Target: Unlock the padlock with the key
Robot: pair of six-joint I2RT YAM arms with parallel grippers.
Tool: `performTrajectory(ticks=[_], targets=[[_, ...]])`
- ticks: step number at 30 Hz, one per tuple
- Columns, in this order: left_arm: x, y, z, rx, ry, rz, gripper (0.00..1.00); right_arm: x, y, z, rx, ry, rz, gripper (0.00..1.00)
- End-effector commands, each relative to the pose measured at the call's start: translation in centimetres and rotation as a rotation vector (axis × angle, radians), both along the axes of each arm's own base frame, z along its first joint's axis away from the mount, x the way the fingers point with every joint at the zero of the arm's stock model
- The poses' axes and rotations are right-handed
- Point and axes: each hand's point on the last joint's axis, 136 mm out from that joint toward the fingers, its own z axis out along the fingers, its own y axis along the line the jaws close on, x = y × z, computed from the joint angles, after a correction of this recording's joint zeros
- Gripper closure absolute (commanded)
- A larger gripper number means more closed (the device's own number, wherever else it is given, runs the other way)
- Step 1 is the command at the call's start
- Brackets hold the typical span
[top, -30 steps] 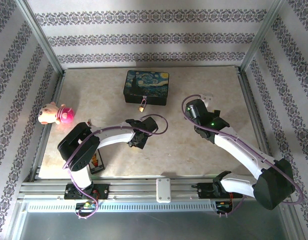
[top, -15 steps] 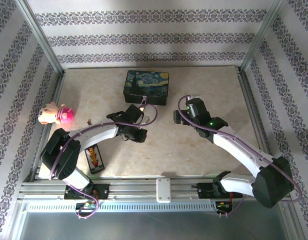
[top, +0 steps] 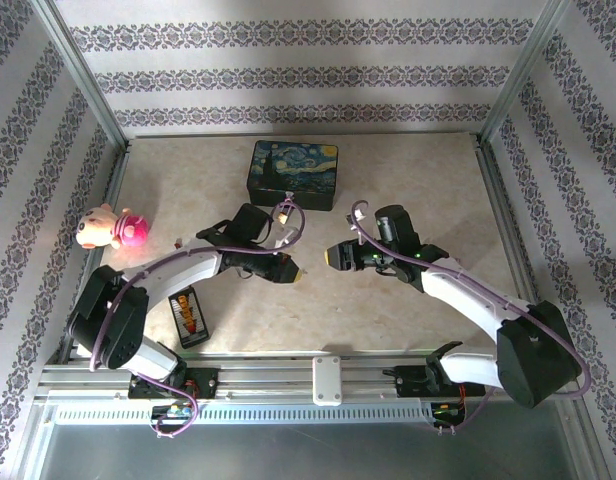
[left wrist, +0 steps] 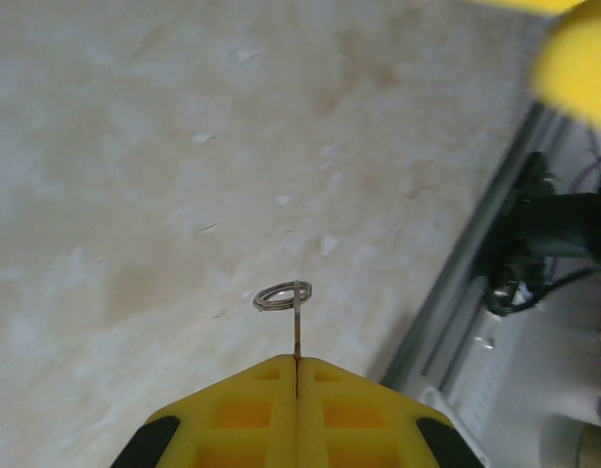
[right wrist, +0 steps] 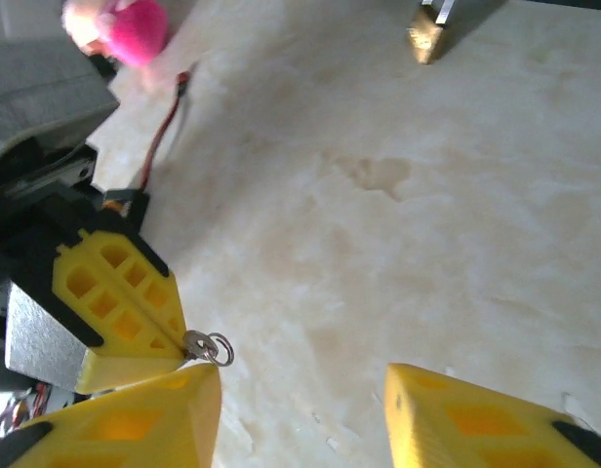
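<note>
Padlock (top: 285, 212) sits against the middle of the box's (top: 293, 172) front wall, apparently hung from the latch; from the right wrist camera it shows as a small brass block (right wrist: 427, 34) beside the dark box edge. It looks light, hard and smooth, so I expect it to swing on its thin shackle and slip under a glancing touch. The brass body, taken by its flat sides, seems the best place to hold it, leaving the keyhole end free. Where the keyhole faces I cannot tell.

The key (left wrist: 297, 336) is a thin, stiff sliver with a split ring. It would probably twist in a loose pinch, so the hold belongs close to its head.

The left pincer (top: 293, 270), above the desk (top: 408, 170) in front of the box and near it, has its yellow fingers (left wrist: 242, 409) pressed together on the key, with the ring sticking out past the tips. The right pincer (top: 333, 257), in front of the box's right corner, faces the left one tip to tip. Its jaws stand spread (right wrist: 300, 385) with nothing between them, and the key's ring (right wrist: 211, 346) lies just beside one finger.
</note>
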Motion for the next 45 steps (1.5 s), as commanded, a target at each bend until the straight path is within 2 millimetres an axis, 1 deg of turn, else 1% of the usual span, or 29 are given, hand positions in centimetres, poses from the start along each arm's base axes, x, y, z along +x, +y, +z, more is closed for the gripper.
performTrajectory(ticks=[1,6,12,16,19,24,32,36,42,45], targets=[[-0.2,-0.9,2.5,-0.100,-0.063,-0.071,1.00,-1.0,1.7,2.0,0.118,-0.010,0.114,0.60],[-0.3,-1.0,3.0,-0.121,-0.059,-0.079,1.00,-1.2,3.0,2.3,0.151,0.016,0.174,0.66],[-0.4,-1.1,3.6,-0.155,-0.063,-0.070,1.00,-1.6,4.2,1.9,0.156,0.035,0.230,0.69],[-0.1,-0.9,3.7,-0.165,-0.060,-0.051,1.00,-1.8,4.6,2.0,0.171,0.040,0.254,0.70],[0.2,-0.8,3.8,-0.176,-0.057,-0.034,1.00,-2.1,4.6,2.1,0.178,0.039,0.263,0.70],[0.4,-1.1,4.3,-0.217,-0.051,-0.029,1.00,-2.5,4.7,2.7,0.205,0.034,0.286,0.70],[0.1,-1.3,5.0,-0.251,-0.056,-0.050,1.00,-2.4,4.5,2.0,0.207,0.047,0.288,0.70],[0.2,-1.3,5.2,-0.262,-0.056,-0.049,1.00,-2.5,4.6,2.5,0.245,0.055,0.314,0.71],[0.5,-1.4,5.9,-0.312,-0.060,-0.041,1.00,-2.7,4.0,2.7,0.296,0.076,0.345,0.75],[0.6,-1.4,6.0,-0.324,-0.056,-0.041,1.00,-2.6,3.4,2.9,0.325,0.092,0.346,0.83]])
